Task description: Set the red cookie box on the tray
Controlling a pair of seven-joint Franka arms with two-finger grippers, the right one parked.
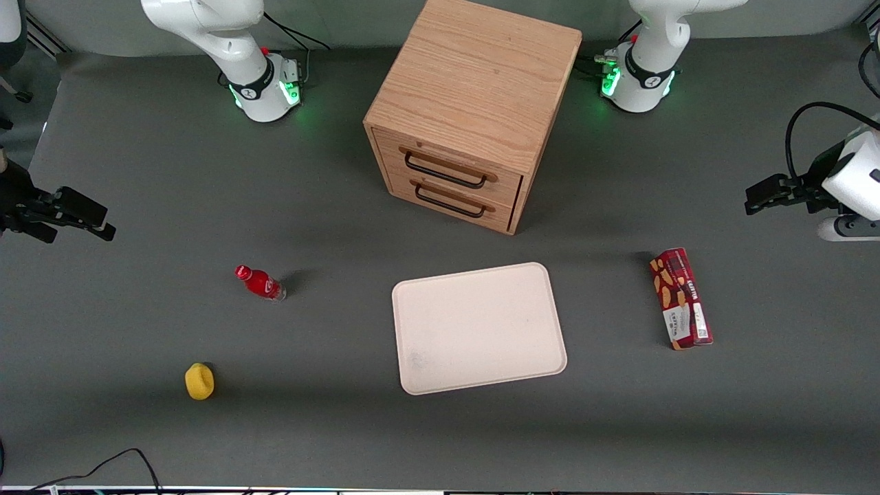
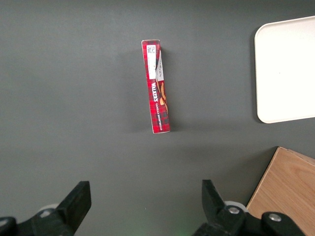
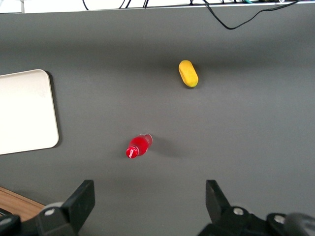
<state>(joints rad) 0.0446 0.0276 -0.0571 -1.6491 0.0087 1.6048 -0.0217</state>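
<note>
A dark grey matte surface [image 1: 137,172] fills the scene, evenly lit, with soft shadows under what stands on it. At 12 o'clock stands a light oak cabinet [image 1: 474,103] with two drawers, each with a dark handle. A black cable [image 1: 117,460] curls at 7 o'clock.

Cookie box [image 1: 680,298] beside tray [image 1: 479,328], toward working arm's end; gripper [image 2: 146,200] above table.

- Left arm [image 1: 650,48]: glossy white rounded shell, black collar ring near its base, green indicator glow.
- Cable [image 1: 801,130]: black, looping over the white wrist housing.
- Hand [image 2: 146,204]: matte black, two wedge-shaped fingers [image 2: 78,197] set wide apart, silver screw heads at their mounts.
</note>
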